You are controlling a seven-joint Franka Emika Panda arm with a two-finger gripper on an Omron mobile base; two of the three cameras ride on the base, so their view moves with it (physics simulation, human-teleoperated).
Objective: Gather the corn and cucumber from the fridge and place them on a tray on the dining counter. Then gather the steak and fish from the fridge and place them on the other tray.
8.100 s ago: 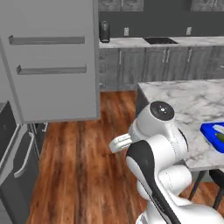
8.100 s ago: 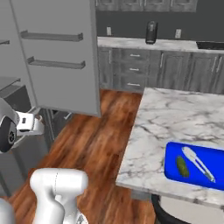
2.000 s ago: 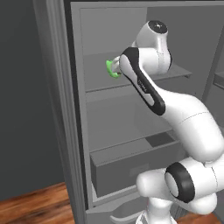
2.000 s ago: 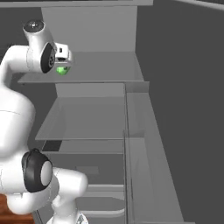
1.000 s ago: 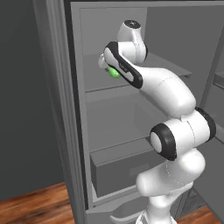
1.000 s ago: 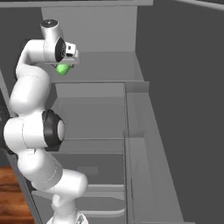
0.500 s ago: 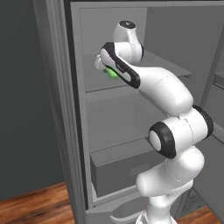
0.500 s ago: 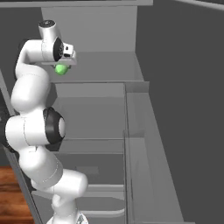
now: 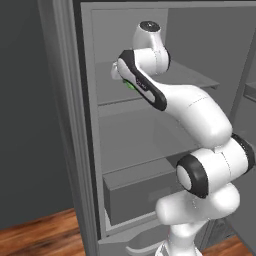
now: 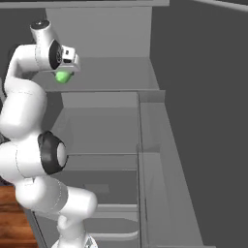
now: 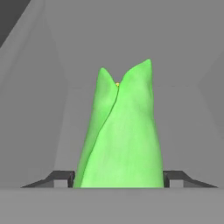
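Standing open before me, the fridge (image 9: 150, 150) is showing plain grey walls, an upper shelf (image 9: 195, 80), a lower shelf (image 9: 145, 145) and a drawer (image 9: 135, 192) beneath them, with its door (image 10: 203, 121) swung wide to the right. A strip of reddish wooden floor (image 9: 40, 232) is showing at its foot on the left. The white arm (image 9: 200, 112) is rising from its base and bending back over itself to reach in at the level of the upper shelf. At its end the tool (image 10: 64, 73) is sitting just above that shelf's front part, and the corn (image 11: 120, 135) is standing between its two dark fingertips (image 11: 61, 177), which are pressing against the husk on either side, so the tool is clamped on the corn with its jaws partly apart. From the hand's own camera the bright green husk is pointing away toward the back wall of the fridge, its tip split into two points. From the right side the corn is showing as a small green lump just under the tool.
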